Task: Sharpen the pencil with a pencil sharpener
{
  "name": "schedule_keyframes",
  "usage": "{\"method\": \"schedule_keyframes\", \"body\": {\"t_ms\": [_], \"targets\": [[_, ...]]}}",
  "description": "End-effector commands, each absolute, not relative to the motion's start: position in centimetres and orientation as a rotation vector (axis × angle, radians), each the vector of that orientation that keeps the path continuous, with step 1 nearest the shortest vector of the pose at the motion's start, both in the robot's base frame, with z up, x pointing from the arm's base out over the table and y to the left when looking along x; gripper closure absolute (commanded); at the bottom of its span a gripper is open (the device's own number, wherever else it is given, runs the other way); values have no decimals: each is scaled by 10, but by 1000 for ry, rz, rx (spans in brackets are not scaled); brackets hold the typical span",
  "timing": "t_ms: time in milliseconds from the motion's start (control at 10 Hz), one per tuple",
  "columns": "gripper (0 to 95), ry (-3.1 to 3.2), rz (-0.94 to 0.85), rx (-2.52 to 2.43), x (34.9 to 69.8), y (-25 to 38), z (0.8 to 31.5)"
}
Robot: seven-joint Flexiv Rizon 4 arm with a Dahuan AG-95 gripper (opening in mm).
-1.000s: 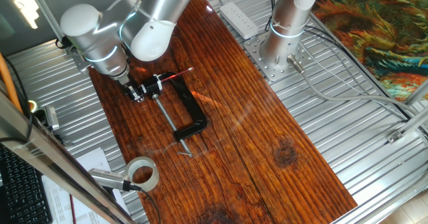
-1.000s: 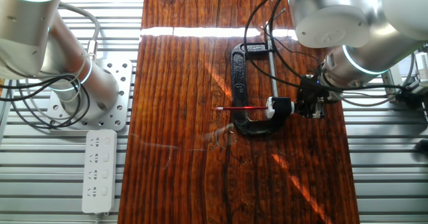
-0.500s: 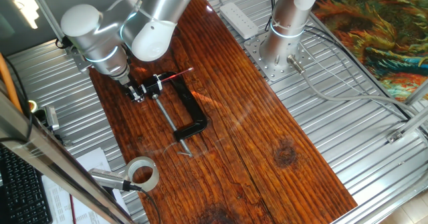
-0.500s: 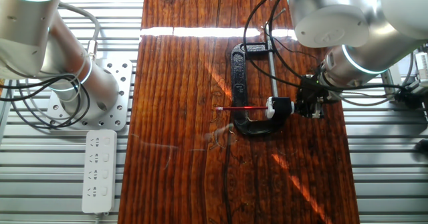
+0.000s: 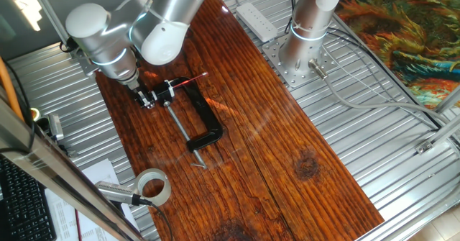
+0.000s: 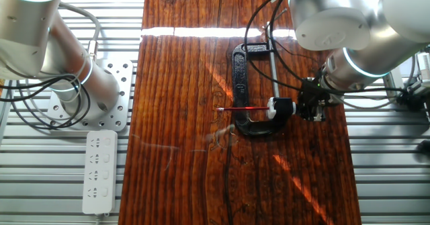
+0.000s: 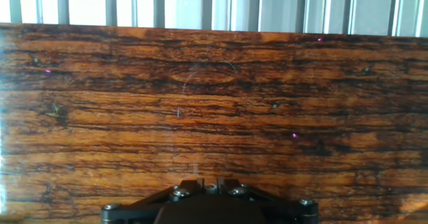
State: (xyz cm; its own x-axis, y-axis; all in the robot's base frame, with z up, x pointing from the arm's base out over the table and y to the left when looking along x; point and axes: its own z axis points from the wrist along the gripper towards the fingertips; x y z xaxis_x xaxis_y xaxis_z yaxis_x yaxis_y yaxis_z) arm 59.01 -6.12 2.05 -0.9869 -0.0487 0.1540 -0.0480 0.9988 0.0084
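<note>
The thin red pencil [image 5: 191, 80] [image 6: 244, 109] lies level over the wooden table, its end stuck in a small white-and-black sharpener [image 5: 169, 90] [image 6: 278, 107]. The sharpener is held in the jaw of a black C-clamp [image 5: 206, 120] [image 6: 240, 70] that lies flat on the table. My gripper [image 5: 147, 99] [image 6: 313, 108] stands right beside the sharpener, on the side away from the pencil, low over the wood. In the hand view only the finger bases [image 7: 208, 187] show, close together, with bare wood ahead. Pencil and sharpener are out of that view.
The clamp's grey screw rod [image 5: 180, 128] [image 6: 273, 67] runs beside the gripper. A tape roll [image 5: 153, 187] lies near the table's end. A white power strip [image 5: 256, 21] [image 6: 99, 172] and a second arm's base [image 5: 300, 56] [image 6: 91, 97] sit on the metal slats.
</note>
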Motion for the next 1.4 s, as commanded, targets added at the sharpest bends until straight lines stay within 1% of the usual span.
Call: {"method": "schedule_keyframes", "body": {"t_ms": [100, 400, 1400], "targets": [[950, -2980, -11, 80, 590, -65, 23], [950, -2979, -6, 80, 589, -66, 21], [950, -2967, 18, 73, 588, -80, 30]]}}
